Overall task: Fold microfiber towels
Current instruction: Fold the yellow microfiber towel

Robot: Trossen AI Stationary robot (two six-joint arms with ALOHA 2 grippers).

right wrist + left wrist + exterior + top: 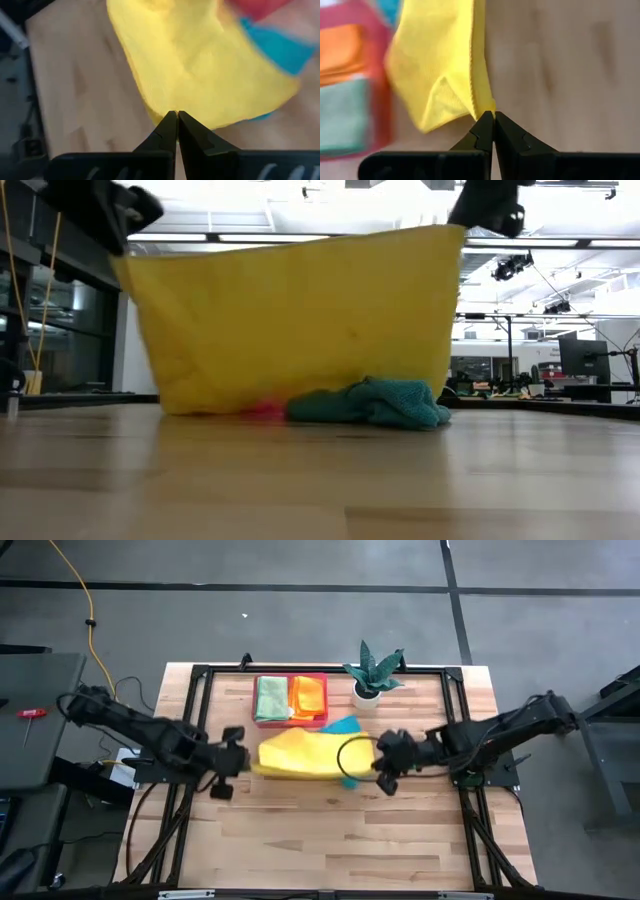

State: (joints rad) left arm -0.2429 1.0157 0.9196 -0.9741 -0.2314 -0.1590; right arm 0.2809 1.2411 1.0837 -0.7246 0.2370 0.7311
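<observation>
- High view: a soft yellow towel (300, 756) spans the counter (330, 840) middle, long axis left to right, between both pincers.
- Left pincer (232, 762) is pinching one end; right pincer (384, 766) is pinching the other.
- Low view alone shows the towel hanging as a sheet above a crumpled teal towel (385, 404).
- A rigid pink tray (290, 721) holds a folded green towel (271, 698) and an orange towel (308, 696).

The yellow towel (445, 70) is soft, matt, finely ribbed cloth; the teal towel (385, 402) looks nubbly; the bench (330, 830) is smooth, pale planked wood.
</observation>
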